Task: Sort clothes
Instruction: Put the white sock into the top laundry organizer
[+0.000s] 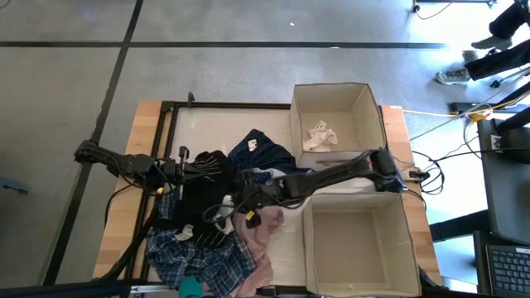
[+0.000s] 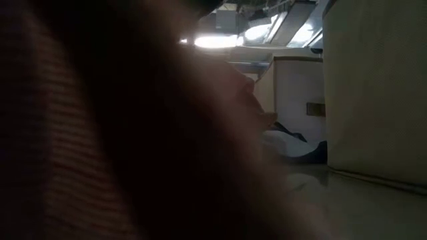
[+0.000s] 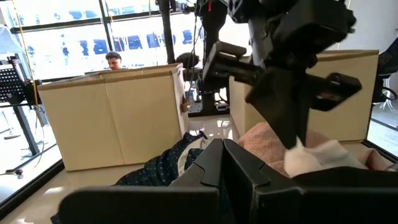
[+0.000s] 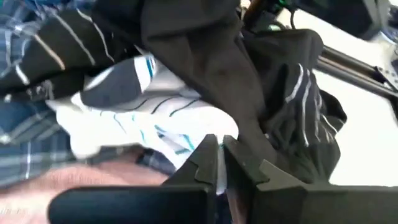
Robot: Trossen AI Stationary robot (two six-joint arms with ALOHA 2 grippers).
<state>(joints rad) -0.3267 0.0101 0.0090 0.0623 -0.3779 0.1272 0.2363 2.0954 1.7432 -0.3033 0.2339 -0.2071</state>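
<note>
While 2 boxes (image 1: 352, 240) flank it, right gripper (image 1: 246, 201) pinches white striped garment (image 4: 134, 109).

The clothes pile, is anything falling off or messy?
Yes. The plaid shirt and a teal piece spill to the table's near edge, and the whole pile is jumbled. Only one cream-white garment sits in a box.
</note>
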